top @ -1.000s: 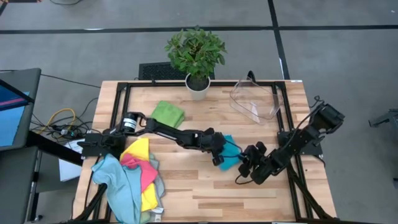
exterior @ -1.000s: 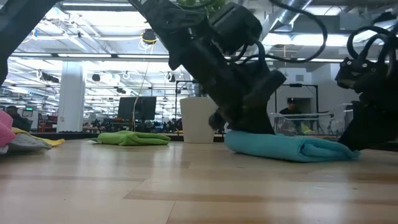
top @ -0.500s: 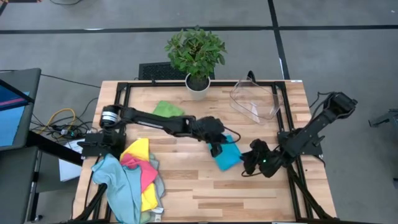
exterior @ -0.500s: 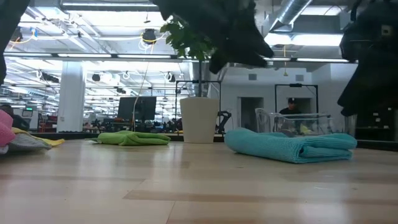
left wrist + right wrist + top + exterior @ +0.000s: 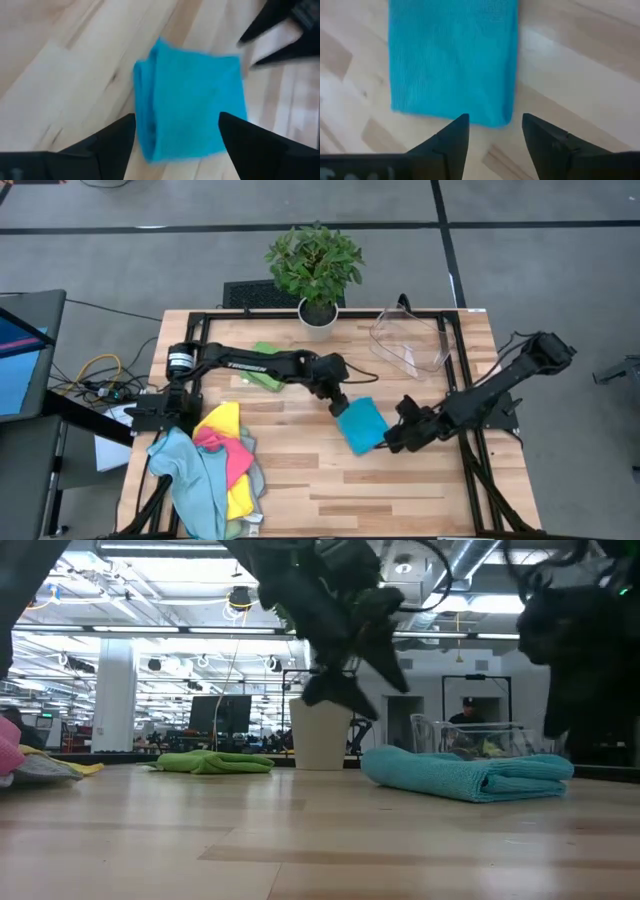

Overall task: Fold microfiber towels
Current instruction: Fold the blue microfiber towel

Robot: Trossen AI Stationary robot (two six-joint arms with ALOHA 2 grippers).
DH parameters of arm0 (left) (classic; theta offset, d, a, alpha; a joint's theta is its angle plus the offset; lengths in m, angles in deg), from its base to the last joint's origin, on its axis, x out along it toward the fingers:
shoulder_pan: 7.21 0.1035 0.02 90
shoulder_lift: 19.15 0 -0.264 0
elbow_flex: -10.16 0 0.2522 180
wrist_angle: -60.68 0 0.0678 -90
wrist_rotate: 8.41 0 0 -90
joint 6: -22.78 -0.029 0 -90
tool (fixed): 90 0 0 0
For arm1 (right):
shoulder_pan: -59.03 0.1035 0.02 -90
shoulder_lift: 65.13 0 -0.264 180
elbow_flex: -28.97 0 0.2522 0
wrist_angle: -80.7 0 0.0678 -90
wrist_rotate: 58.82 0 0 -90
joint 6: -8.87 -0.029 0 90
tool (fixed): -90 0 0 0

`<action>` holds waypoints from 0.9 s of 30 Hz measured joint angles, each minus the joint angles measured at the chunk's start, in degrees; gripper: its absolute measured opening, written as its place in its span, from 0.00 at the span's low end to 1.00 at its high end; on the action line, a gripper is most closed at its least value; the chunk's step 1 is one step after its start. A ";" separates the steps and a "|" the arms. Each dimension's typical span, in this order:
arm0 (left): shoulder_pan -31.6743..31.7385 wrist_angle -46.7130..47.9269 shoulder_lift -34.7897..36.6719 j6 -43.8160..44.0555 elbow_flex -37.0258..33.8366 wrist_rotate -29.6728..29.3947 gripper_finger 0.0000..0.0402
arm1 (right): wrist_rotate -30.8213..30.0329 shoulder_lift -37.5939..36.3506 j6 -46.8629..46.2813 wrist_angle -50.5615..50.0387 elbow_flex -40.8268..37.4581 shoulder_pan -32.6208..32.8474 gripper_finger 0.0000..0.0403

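Observation:
A blue microfiber towel (image 5: 361,424), folded into a small rectangle, lies flat on the wooden table (image 5: 300,500) near its middle. My left gripper (image 5: 336,402) hangs open just above and to the far left of it; its wrist view looks down on the towel (image 5: 192,100) between the spread fingers (image 5: 117,142). My right gripper (image 5: 396,436) is open at the towel's right edge, raised off the towel (image 5: 452,55). A green folded towel (image 5: 265,366) lies at the far left, partly under my left arm. A heap of loose towels (image 5: 215,465) covers the near left corner.
A potted plant (image 5: 316,270) stands at the far edge and a clear plastic bin (image 5: 410,340) at the far right. Bare wood stretches along the near side, right of the heap. A laptop (image 5: 20,355) sits off the table's left.
Both grippers have let go of the blue towel and lifted off it. My left gripper has risen and drawn back toward the far left; my right gripper has risen at the towel's right edge. The towel stays folded on the table.

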 joint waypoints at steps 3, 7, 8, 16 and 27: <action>-0.06 -0.70 -1.69 0.50 -0.09 1.34 0.70 | 0.09 3.00 -3.21 0.04 -0.01 -0.15 0.52; -1.05 -2.77 -3.50 0.43 -0.13 1.67 0.71 | 0.03 6.06 -7.40 1.27 0.08 0.43 0.52; -1.26 -3.40 -3.64 0.34 -0.11 1.67 0.71 | -0.11 6.82 -8.15 1.83 0.12 0.45 0.53; -2.43 -5.41 -7.90 -0.12 -0.13 1.55 0.71 | -1.25 12.38 -9.02 9.15 0.11 -0.23 0.52; -3.65 -7.50 -12.10 2.01 0.32 1.58 0.64 | -2.08 15.45 -8.16 6.91 3.47 -0.62 0.48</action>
